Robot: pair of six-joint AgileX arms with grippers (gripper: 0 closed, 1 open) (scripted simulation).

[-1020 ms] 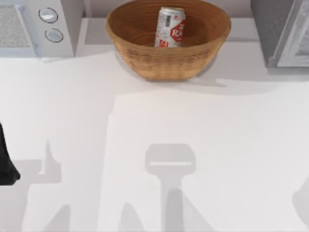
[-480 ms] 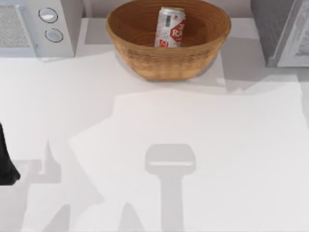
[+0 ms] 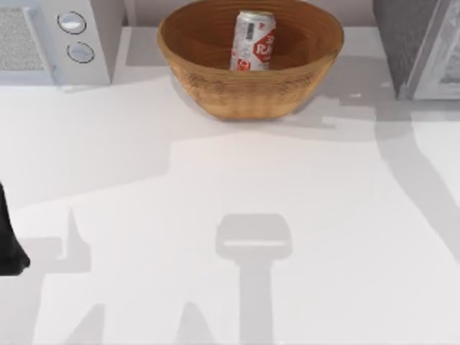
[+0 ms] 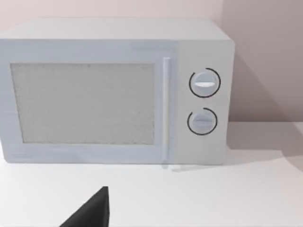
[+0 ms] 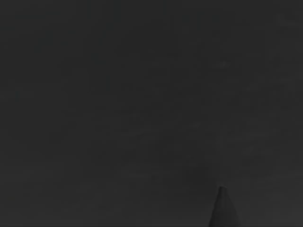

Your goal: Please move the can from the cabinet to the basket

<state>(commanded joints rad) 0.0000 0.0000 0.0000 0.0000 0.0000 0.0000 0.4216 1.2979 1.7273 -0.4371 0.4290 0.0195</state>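
The left arm (image 3: pixel 10 241) sits parked at the table's left edge, and whether its gripper is spread or closed I cannot tell. The right wrist view is dark. The can (image 3: pixel 253 41) stands upright inside the basket (image 3: pixel 215 79) at the table's far middle. The cabinet (image 3: pixel 420 47) is at the far right, well apart from the basket; the white microwave (image 3: pixel 50 43) is at the far left.

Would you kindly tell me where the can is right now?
In the top view, the can stands upright inside the basket at the table's far middle, between the microwave and the cabinet.
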